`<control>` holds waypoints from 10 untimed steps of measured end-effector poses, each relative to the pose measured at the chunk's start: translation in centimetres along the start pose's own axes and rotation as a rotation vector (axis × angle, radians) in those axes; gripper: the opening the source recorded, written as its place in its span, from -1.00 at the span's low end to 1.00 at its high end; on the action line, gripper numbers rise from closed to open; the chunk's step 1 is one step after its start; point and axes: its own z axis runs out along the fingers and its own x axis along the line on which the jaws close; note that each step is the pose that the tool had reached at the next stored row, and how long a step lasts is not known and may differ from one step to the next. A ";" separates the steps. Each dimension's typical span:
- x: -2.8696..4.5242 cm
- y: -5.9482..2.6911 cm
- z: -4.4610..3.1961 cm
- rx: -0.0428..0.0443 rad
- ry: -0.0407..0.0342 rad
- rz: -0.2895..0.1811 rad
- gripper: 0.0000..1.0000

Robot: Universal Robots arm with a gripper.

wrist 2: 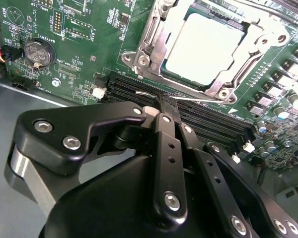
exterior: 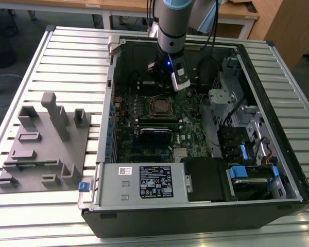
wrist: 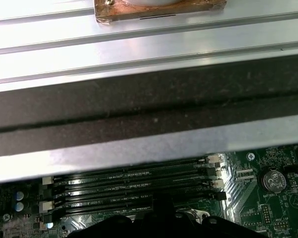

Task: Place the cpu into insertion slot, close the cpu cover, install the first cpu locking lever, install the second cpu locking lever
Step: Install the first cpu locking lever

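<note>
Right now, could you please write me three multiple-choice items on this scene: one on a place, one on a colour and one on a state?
1. Where is the chip relative to its socket?
A. Lying loose beside it
B. Seated in it
C. Leaning on its edge

2. What colour is the circuit board?
A. Blue
B. Black
C. Green

3. How does the metal cover stand?
A. Lowered flat over the chip
B. Raised upright
C. Taken off

Answers:
1 B: the chip's grey top shows through the cover's window in the second wrist view.
2 C: the board is green in both wrist views.
3 A: its frame lies flat around the chip's edges.
</note>
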 end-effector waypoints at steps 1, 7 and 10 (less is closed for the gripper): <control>0.00 0.00 0.03 0.0004 -0.0001 0.000 -0.80; 0.00 -0.07 0.30 0.0019 -0.0003 0.000 -0.80; 0.01 -0.06 0.43 0.0038 -0.0005 0.000 -0.80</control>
